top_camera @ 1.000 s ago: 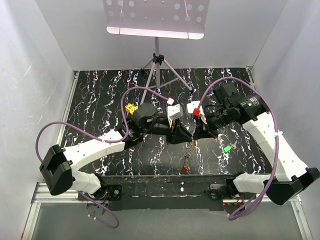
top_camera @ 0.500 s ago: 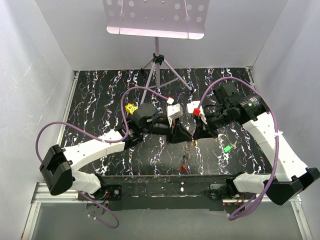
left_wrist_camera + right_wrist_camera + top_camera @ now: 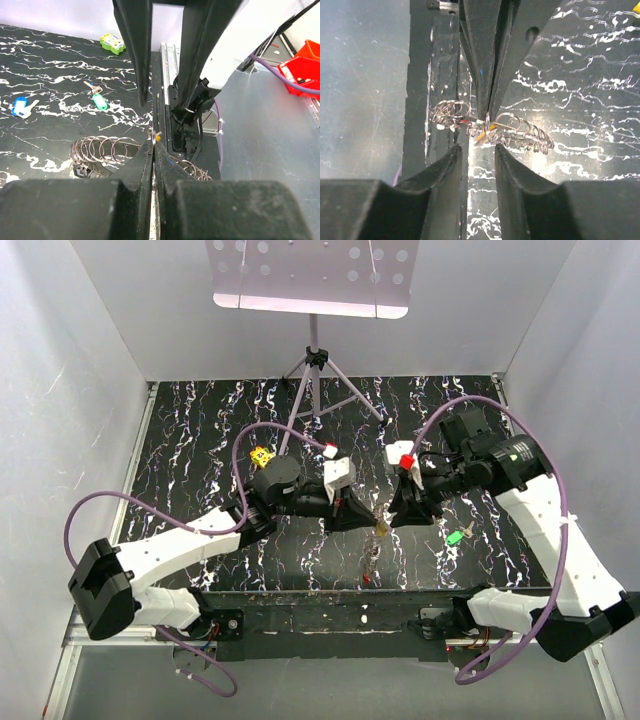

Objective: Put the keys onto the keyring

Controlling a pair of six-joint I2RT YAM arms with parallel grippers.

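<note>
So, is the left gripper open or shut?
Shut: in its wrist view the left gripper shows no gap at the tips, which pinch the keyring.

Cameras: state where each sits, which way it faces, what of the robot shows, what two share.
Top external: above and behind the bases, facing down onto the table; both arms show.
Left wrist: on the left arm, facing rightward along its shut jaws to the keyring.
Right wrist: on the right arm, facing leftward along its open jaws to the keyring.
Shared: both wrist views show the keyring and opposite jaws.
</note>
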